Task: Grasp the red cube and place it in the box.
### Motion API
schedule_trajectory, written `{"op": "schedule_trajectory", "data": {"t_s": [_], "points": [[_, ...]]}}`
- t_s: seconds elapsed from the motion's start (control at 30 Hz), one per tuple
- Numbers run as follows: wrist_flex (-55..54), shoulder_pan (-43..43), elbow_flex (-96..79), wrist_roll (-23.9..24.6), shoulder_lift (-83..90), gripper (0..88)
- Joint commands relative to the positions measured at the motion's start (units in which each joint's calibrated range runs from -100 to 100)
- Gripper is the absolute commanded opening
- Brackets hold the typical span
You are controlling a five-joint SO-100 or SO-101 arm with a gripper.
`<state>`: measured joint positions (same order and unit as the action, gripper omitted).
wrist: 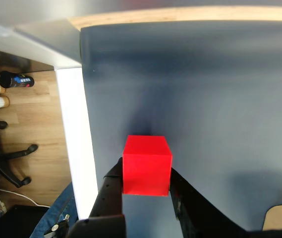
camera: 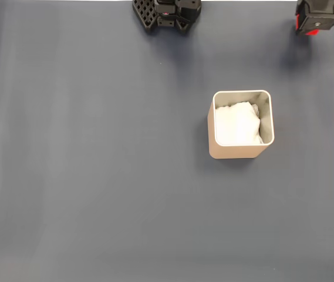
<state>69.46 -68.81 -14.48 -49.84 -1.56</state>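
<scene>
Clearly the gripper (wrist: 145,191) has its two black fingers (wrist: 112,191) closed on the red cube (wrist: 146,166), one against each side of the block, which the wrist view shows raised above the dark grey bench (wrist: 205,99) with a soft shadow beneath it. The fingers reach along most of the cube's sides, and only its far end stands proud of them, so I judge the hold a fair one, though a quick swing or a jolt could let the cube twist or slide out, and it would then drop onto the bench short of its goal. Beyond the cube, the same view takes in the edge of the bench, a white strip alongside it, then wooden floor with an office chair base (wrist: 4,158), so a cube dropped near that edge might roll off altogether. The box (camera: 240,151) stands in the fixed view right of centre on the bench, open upward, with white padding (camera: 237,123) heaped inside. The arm's black base (camera: 167,13) sits at the top edge of that view, well apart from the box. Releasing off-centre could strike the thin rim and bounce the cube out, and the heaped padding may leave it sitting high or tipped.
</scene>
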Motion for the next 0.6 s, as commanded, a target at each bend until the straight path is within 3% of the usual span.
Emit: {"op": "schedule_trajectory", "data": {"t_s": [0.0, 0.57], "points": [[2.72, 0.76, 3.63, 0.34, 4.37, 0.2], [15.03, 3.10, 10.20, 0.24, 14.33, 0.2]]}}
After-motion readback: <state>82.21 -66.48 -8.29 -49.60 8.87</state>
